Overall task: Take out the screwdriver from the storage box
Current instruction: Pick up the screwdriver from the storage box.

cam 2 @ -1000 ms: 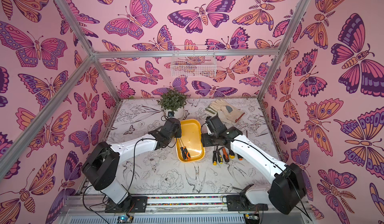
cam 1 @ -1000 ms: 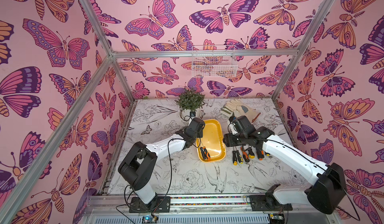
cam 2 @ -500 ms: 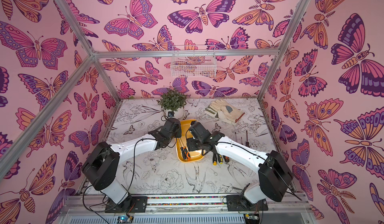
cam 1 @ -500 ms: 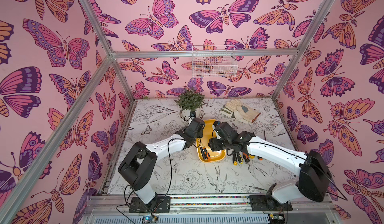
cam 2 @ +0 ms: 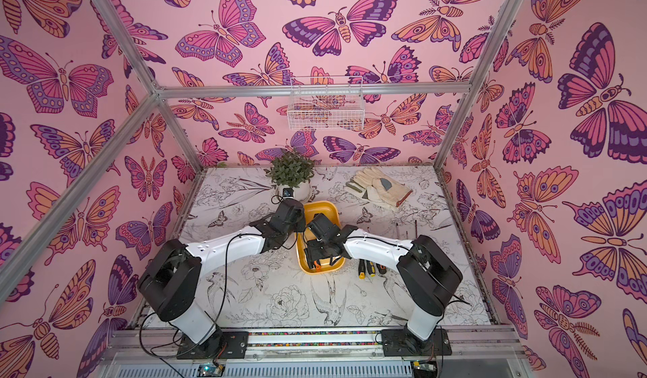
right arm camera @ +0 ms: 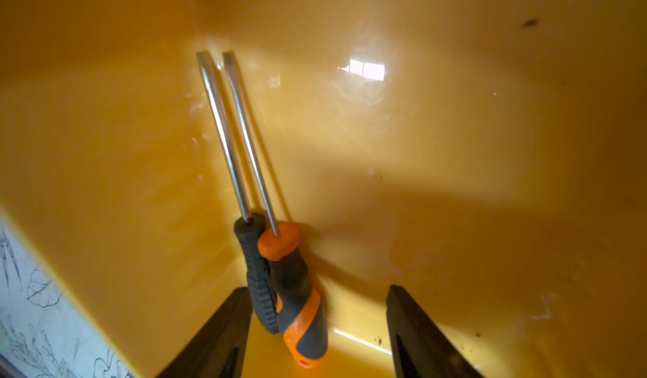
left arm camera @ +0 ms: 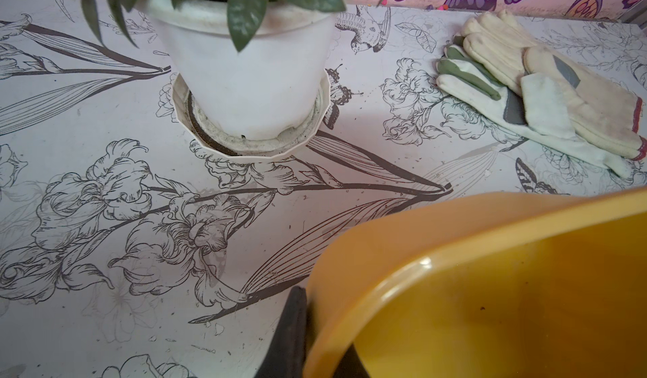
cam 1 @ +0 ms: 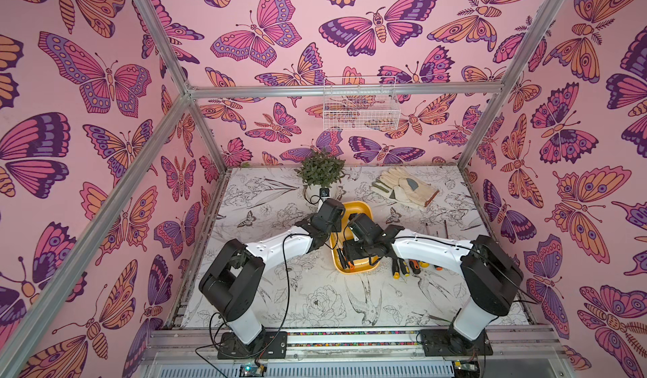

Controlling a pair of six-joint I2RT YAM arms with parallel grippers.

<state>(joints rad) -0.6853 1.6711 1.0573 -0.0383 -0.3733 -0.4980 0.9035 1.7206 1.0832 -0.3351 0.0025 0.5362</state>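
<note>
Two flat-tip screwdrivers [right arm camera: 294,281], black-orange grips, in storage box [right arm camera: 455,148]. Right gripper [right arm camera: 317,288] open astride them; left gripper [left arm camera: 324,323] pinches rim, mostly cropped.

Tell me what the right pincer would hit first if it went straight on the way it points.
Probably the handles of the black-handled screwdriver and orange-and-grey screwdriver, lying side by side between the open fingers of the right pincer in the yellow storage box; the box floor sits just behind. Depth is unclear.
</note>
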